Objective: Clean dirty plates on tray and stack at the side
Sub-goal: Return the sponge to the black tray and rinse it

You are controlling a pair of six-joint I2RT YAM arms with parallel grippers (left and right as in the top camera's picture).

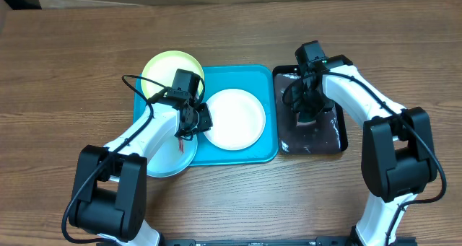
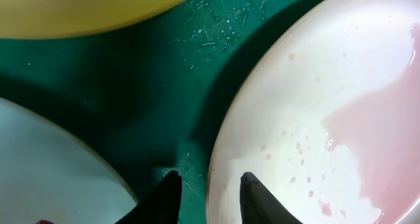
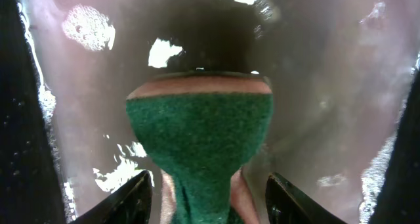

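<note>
Wood-grain table (image 1: 72, 44), seen from above. Tray (image 1: 249, 76) sits centre frame with all three plates on it. None is stacked at the side, so I judge the task to be early. Black tray (image 1: 330, 139) touches it on the right and holds murky, foamy water, probably the wash station. White plate (image 1: 234, 120) fills the tray's centre-right. Yellow plate (image 1: 167, 67) overhangs the upper-left corner. Blue plate (image 1: 167, 163) sits lower left, half hidden under the left arm. Left gripper (image 2: 209, 184): jaws spread a little, straddling the white plate's left rim, one finger over the plate and one over the tray, no contact visible. It is likely placed there to steady or lift the plate by its edge. Right gripper (image 3: 211, 194) hangs over the black tray with its jaws wide either side of the sponge (image 3: 200, 132). Gaps show, so it is not pinching; the sponge stands in the water, presumably to soak. White plate shows a thin pink film and specks, so the smear is diluted, not gone. Droplets (image 2: 216, 30) lie on the tray between plates.
</note>
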